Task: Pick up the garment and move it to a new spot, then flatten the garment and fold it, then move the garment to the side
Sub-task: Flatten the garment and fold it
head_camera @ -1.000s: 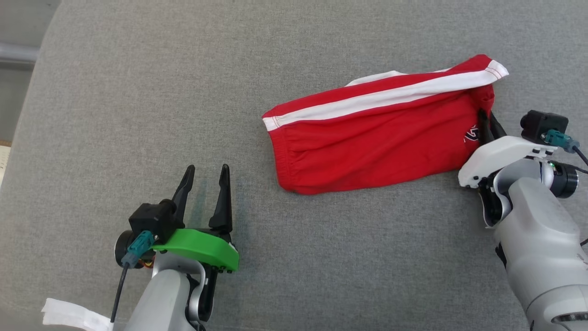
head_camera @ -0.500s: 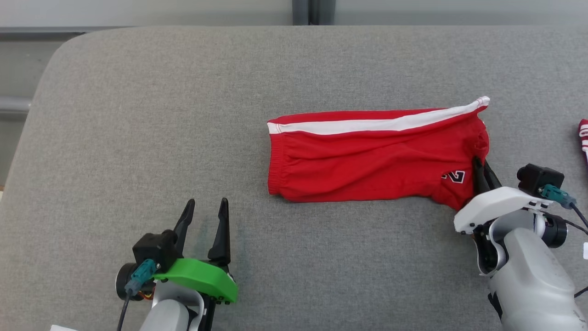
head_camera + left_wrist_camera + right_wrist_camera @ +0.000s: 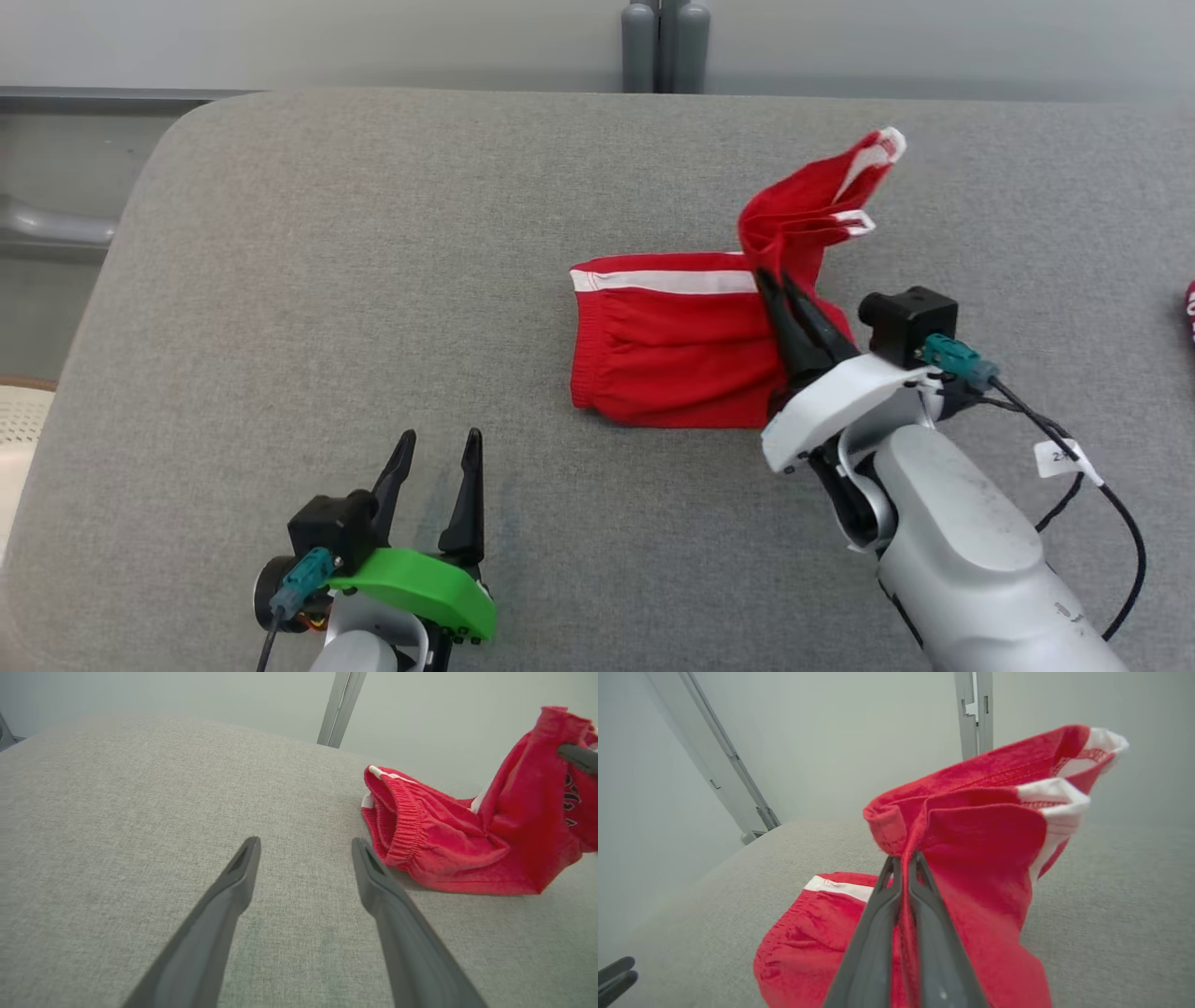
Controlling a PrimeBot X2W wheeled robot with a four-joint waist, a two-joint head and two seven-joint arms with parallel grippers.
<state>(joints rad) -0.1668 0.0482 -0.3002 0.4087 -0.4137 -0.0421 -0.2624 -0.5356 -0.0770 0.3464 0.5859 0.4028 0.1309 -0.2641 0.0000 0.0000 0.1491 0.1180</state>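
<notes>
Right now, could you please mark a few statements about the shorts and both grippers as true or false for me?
1. The right gripper is shut on the red shorts. True.
2. The left gripper grips the waistband. False: its jaws are open and it sits apart from the shorts, over the bare gray fabric surface.
3. The whole garment hangs clear of the surface. False: the waistband end lies on the surface, and just the leg end is raised.
4. A white stripe runs along the shorts. True.
</notes>
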